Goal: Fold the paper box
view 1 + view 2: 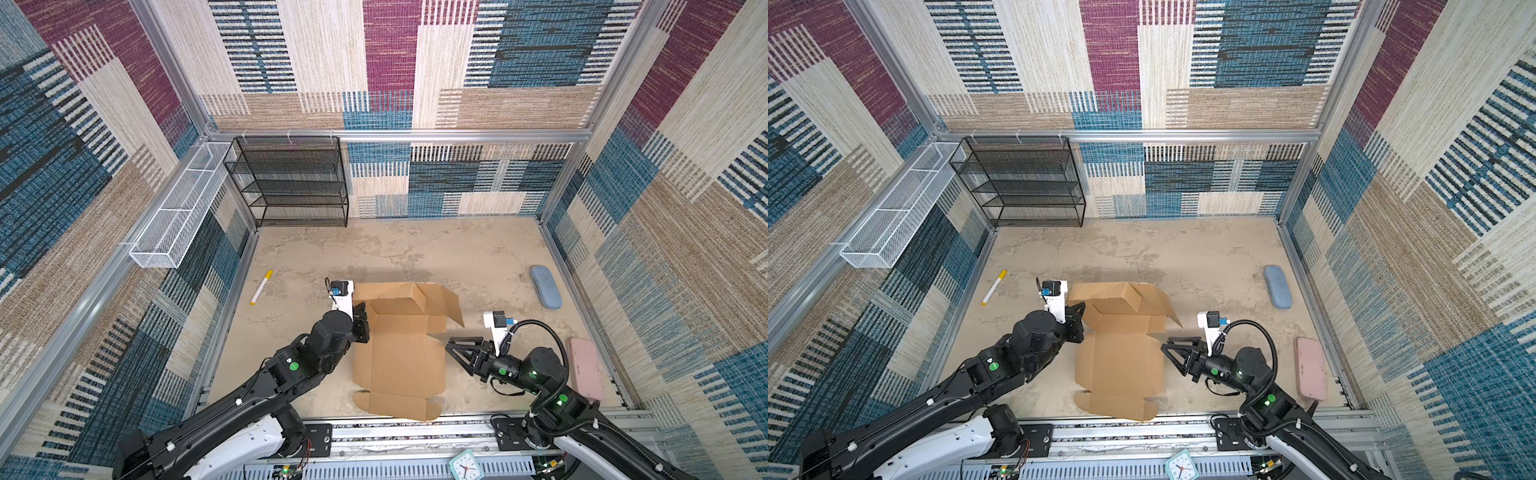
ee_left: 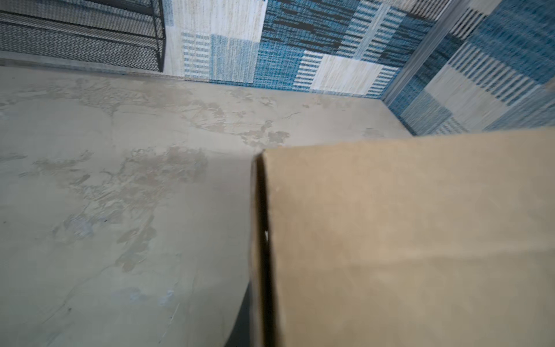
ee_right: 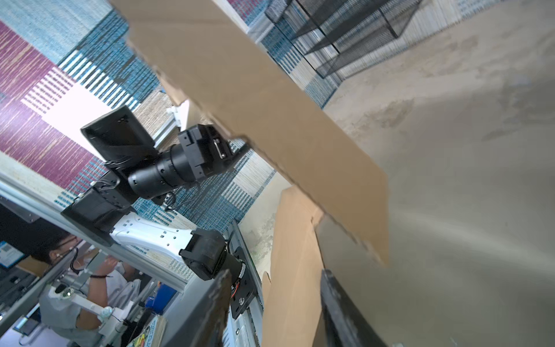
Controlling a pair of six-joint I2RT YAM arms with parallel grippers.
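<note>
At the lower centre of both top views, the paper box (image 1: 401, 357) lies on the desk (image 1: 478, 257), base flat, with its near flap by the front rail. The right claw (image 1: 451, 345) sits just beside the box's right edge, released, jaws apart. Across from it, the left claw (image 1: 362, 322) is clenched on the raised left wall. Beyond them the far flaps stand half up. Farther back are a marker (image 1: 261, 287) at left, a blue case (image 1: 545, 286) at right, and a black mesh rack (image 1: 291, 183) at upper left.

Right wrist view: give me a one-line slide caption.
Open right tool near a raised flap of the plain brown cardboard box; left tool grips its far side.
</note>
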